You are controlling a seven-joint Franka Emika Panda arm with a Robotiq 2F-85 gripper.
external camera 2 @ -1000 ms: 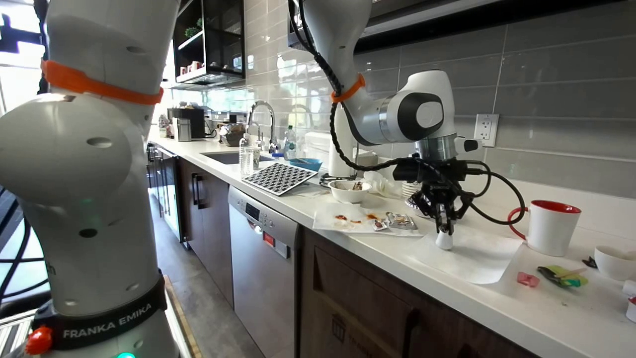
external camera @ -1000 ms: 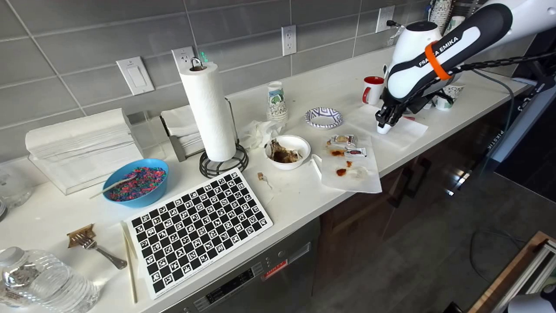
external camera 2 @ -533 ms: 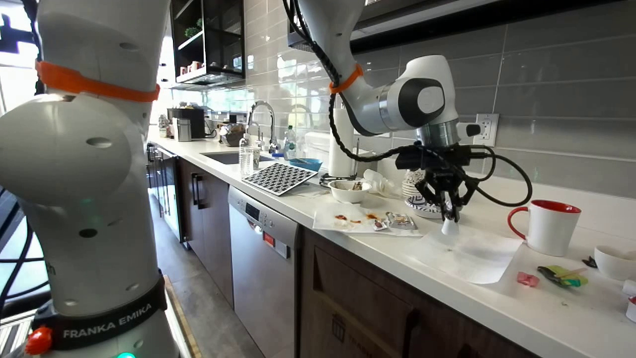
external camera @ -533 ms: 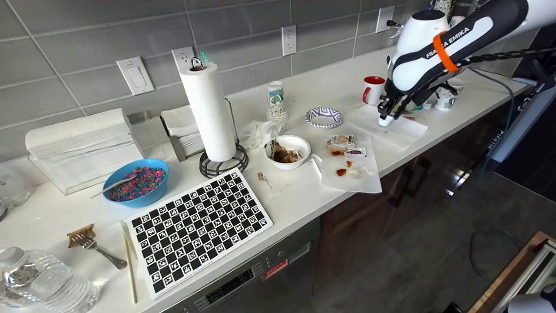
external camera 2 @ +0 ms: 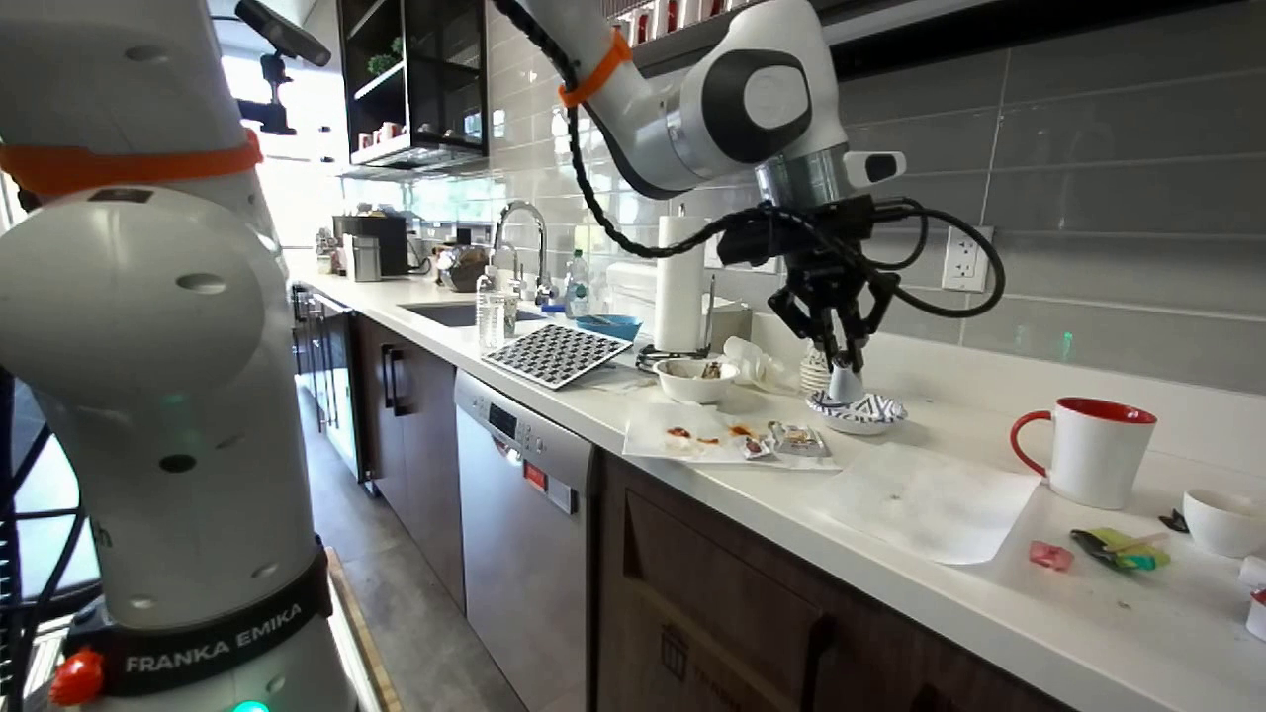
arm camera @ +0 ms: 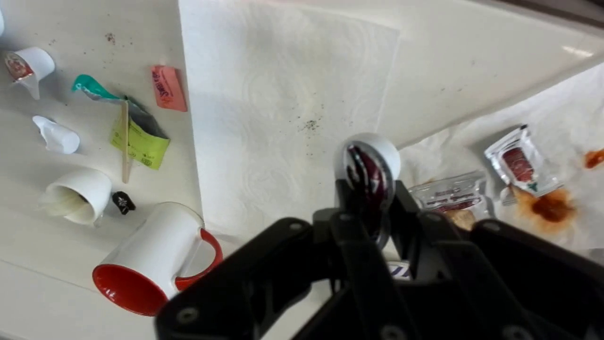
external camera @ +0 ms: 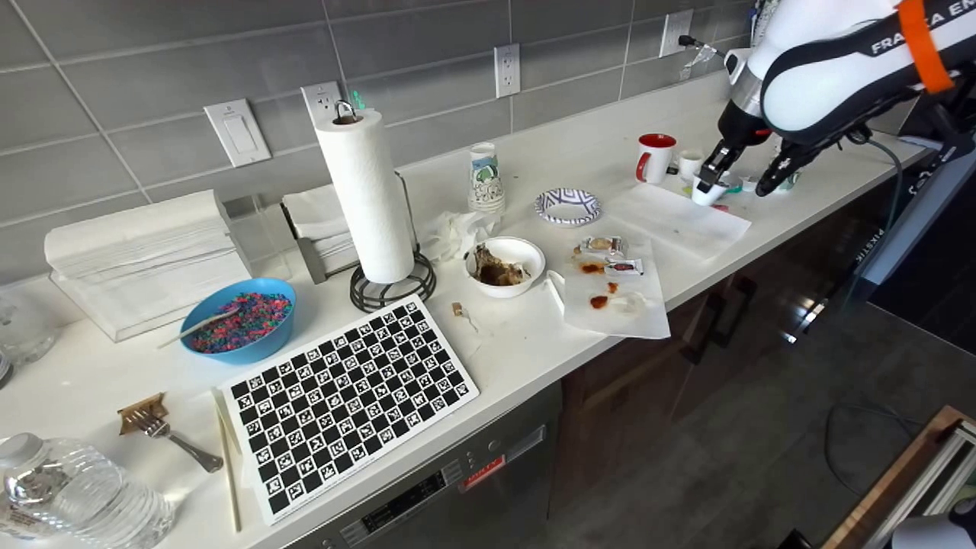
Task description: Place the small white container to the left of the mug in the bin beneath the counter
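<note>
My gripper [arm camera: 373, 191] is shut on a small white container [arm camera: 389, 150] with a dark red and silver lid. In an exterior view the gripper [external camera 2: 844, 362] holds the container [external camera 2: 846, 384] clear of the counter, with the patterned bowl behind it. The gripper [external camera: 707, 183] and container [external camera: 707, 195] also show at the right of an exterior view. The red and white mug [external camera: 654, 160] stands on the counter. It also shows in an exterior view [external camera 2: 1100, 455] and in the wrist view [arm camera: 155, 250]. The bin is not visible; a brown cabinet front [external camera 2: 692, 613] bears a bin-like symbol.
A white paper sheet [external camera 2: 930, 504] lies below the gripper. The patterned bowl [external camera: 568, 207], white bowl with brown contents [external camera: 526, 255] and stained paper with packets [external camera: 640, 305] are nearby. A green wrapper [arm camera: 146, 141] and a white cup [arm camera: 94, 189] lie near the mug.
The gripper has risen from the paper sheet with the white container in it. It has moved right in one exterior picture, and up and left in the facing one. The mug has not moved.
</note>
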